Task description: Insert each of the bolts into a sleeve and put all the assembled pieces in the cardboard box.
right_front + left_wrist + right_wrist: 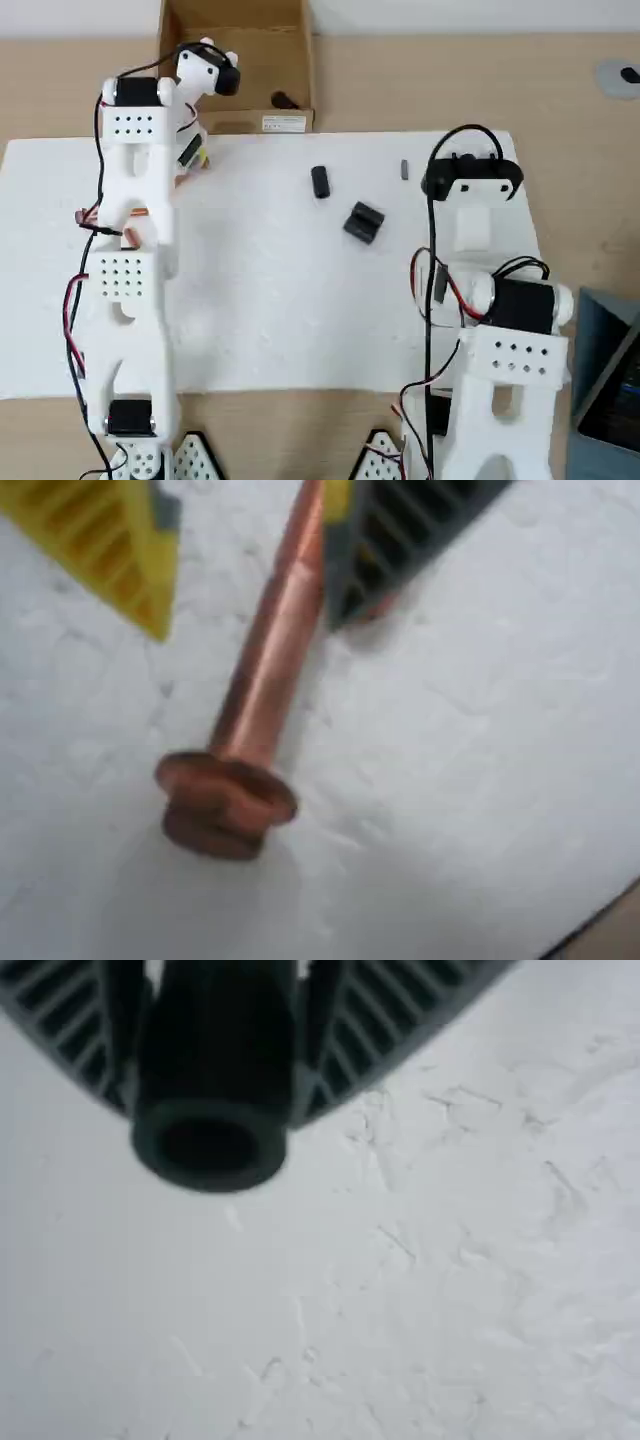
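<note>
Bolt [262, 695] inside spread left claw [250, 625], touching its dark side; sleeve [210, 1080] pinched in right claw [215, 1105]. Possible on closing: rolled askew by lopsided contact, jamming at sleeve mouth.

Black sleeve [212, 1090] clamped between ribbed fingers [400, 1020]. Open bore faces the camera. White textured counter [450, 1290] lies beneath.

No words or numbers can be read. The white label [283, 123] on the cardboard box [180, 60] is too small.
</note>
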### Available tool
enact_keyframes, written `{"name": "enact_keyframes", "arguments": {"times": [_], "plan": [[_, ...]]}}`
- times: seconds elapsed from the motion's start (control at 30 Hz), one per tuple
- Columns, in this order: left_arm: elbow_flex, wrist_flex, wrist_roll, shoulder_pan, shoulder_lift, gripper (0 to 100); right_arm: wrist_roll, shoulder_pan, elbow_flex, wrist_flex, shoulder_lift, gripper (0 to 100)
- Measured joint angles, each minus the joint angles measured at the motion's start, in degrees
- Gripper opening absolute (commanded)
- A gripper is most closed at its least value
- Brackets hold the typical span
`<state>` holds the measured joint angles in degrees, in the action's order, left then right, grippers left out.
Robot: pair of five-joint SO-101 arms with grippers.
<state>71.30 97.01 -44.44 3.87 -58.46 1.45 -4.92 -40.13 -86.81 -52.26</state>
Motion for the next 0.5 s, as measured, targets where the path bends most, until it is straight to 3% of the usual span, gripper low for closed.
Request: {"name": "enact_keyframes", "arguments": {"times": [0.5], "plan": [[0.2, -6.0, -0.2, -0.4, -6.1, 11, 0.0, 0.0, 0.0, 0.0, 0.0, 1.0]]}}
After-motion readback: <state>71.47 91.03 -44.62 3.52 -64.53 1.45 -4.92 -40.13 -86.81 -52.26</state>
